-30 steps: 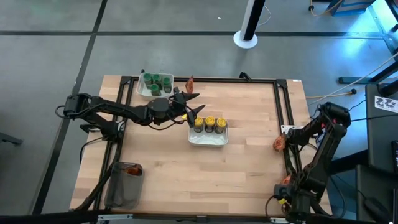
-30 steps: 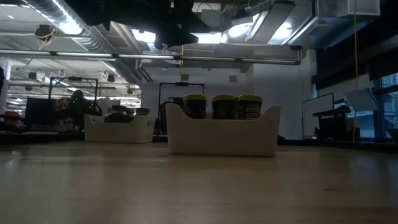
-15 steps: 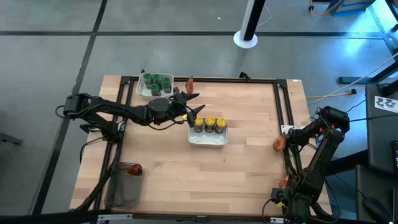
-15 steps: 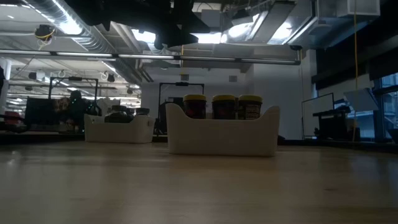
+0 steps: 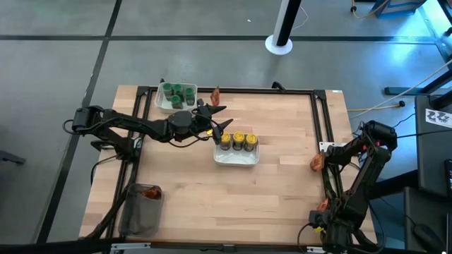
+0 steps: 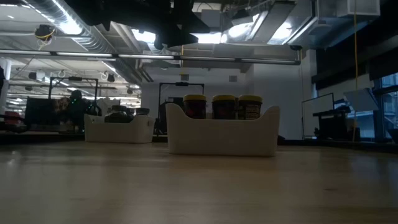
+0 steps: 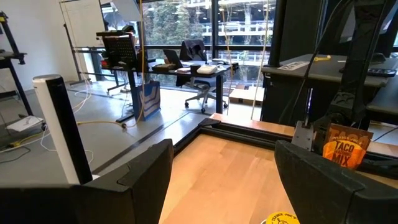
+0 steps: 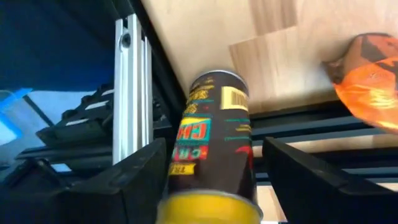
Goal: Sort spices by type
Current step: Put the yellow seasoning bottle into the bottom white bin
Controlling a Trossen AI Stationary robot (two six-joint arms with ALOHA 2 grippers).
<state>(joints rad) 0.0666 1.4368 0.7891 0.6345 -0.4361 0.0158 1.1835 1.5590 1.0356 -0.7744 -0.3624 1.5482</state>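
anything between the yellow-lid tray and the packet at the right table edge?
No: in the high view only bare wood lies between the yellow-lid tray and the packet.

Even overhead light, dim backlit low view, bright ceiling lights, blurred wrist foregrounds

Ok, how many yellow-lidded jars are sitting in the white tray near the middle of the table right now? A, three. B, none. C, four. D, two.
A: the high view shows three yellow lids in a row inside the white tray, and the low view shows the same three yellow-lidded jars standing side by side above its rim.
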